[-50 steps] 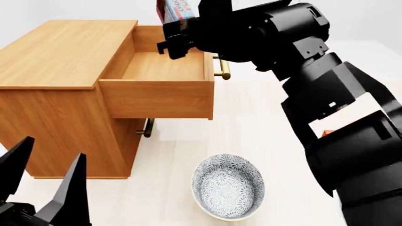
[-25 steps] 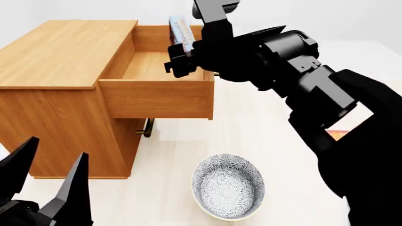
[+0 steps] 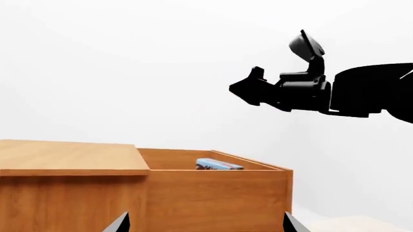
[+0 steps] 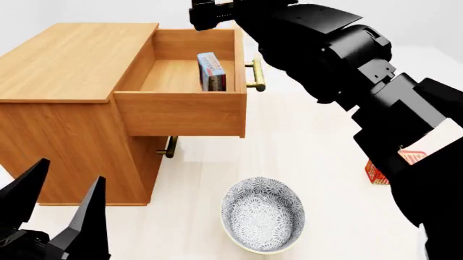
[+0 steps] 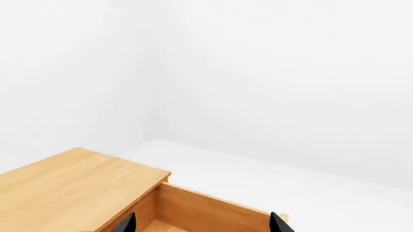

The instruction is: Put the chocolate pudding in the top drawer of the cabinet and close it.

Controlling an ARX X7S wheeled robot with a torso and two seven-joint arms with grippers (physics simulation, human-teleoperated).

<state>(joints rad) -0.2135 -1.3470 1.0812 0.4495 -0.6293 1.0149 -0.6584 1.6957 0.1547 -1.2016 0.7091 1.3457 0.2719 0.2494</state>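
The chocolate pudding (image 4: 211,71) stands on edge inside the top drawer (image 4: 181,111), center-left of the head view. Your right claw (image 4: 206,13), at top center, looks released and empty. Next, press squarely on the brass handle (image 4: 256,75) to shut it.

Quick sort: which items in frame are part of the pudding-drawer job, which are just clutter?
Job:
- chocolate pudding, standing on edge inside the drawer
- top drawer, open
- cabinet
- right gripper, above the drawer, empty

Lying about:
- patterned bowl on the floor
- red-orange box, partly hidden by the right arm
- lower drawer handle
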